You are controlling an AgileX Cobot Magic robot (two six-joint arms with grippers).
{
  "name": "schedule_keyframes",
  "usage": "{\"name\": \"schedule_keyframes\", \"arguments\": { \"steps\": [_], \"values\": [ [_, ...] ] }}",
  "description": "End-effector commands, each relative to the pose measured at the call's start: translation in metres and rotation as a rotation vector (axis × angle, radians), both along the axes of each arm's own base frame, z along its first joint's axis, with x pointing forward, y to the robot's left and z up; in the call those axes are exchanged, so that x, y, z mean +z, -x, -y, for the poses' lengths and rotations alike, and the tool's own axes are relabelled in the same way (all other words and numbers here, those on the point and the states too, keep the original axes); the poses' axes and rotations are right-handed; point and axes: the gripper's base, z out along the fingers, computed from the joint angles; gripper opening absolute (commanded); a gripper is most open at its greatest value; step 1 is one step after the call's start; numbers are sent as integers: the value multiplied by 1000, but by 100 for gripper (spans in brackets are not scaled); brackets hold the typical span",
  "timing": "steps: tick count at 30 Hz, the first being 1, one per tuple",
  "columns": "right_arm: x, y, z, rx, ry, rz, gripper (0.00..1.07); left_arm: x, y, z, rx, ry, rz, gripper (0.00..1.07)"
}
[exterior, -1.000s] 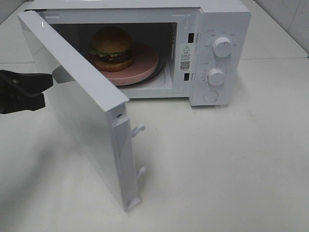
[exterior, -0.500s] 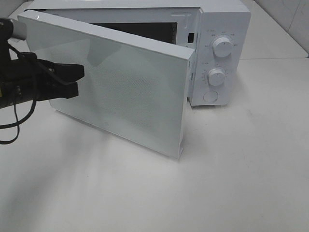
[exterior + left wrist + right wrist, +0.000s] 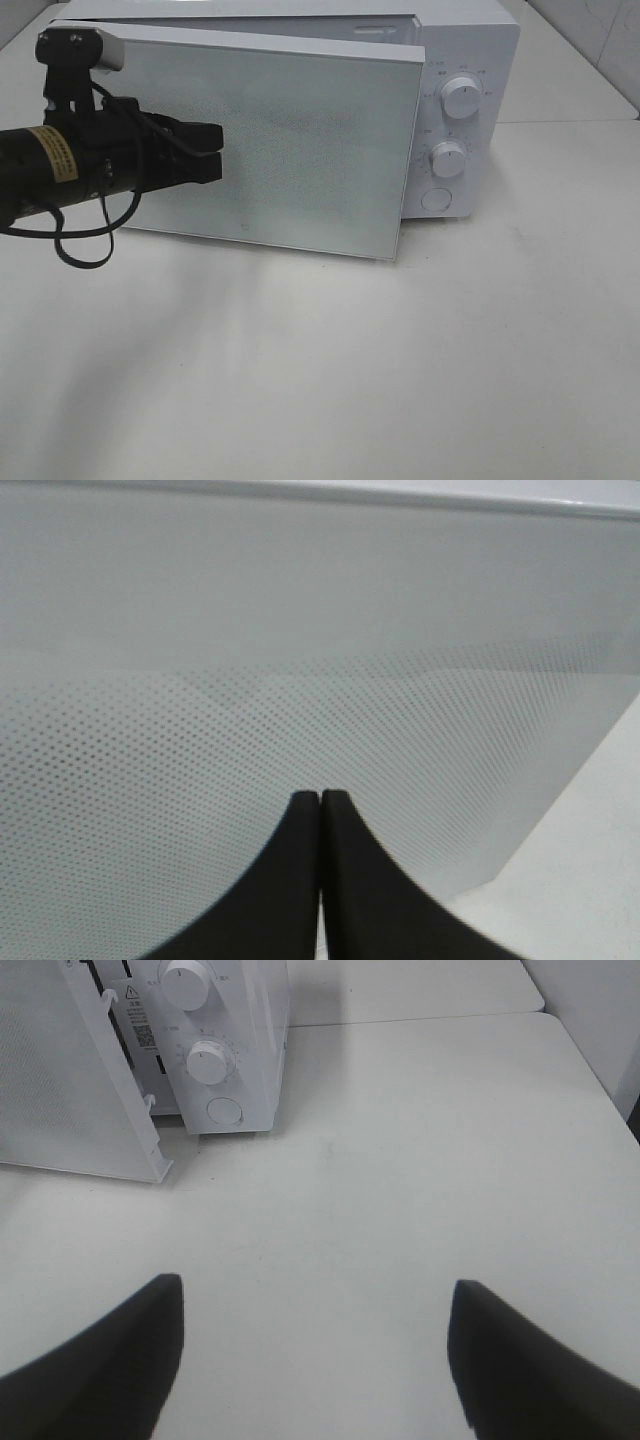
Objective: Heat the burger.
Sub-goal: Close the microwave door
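Fingers on my left arm (image 3: 295, 880) are pressed together tip to tip with nothing between them, their ends against the dotted face of the microwave door (image 3: 300, 150). The door stands nearly closed, its latch edge just off the control panel with its two white knobs (image 3: 460, 97). The fingers on my right arm (image 3: 100, 1360) are spread wide and grip nothing, hanging over bare white worktop (image 3: 400, 380), well apart from the microwave (image 3: 470, 40). The burger cannot be seen from any camera: the door covers the whole opening of the oven, so its look and exact place cannot be told.
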Motion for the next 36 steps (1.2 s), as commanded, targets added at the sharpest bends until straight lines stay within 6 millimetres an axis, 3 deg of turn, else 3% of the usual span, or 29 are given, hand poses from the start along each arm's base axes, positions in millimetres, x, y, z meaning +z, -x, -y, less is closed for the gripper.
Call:
{"name": "schedule_keyframes", "arguments": {
  "steps": [1, 24, 36],
  "values": [
    [0, 3, 0, -7, -7, 32, 71, 2, -8, 12, 13, 14, -7, 0],
    [0, 3, 0, -7, -7, 32, 71, -1, -50, 74, -22, 18, 6, 0],
    [0, 3, 0, -7, -7, 32, 71, -2, -73, 90, 5, 31, 2, 0]
  ]
}}
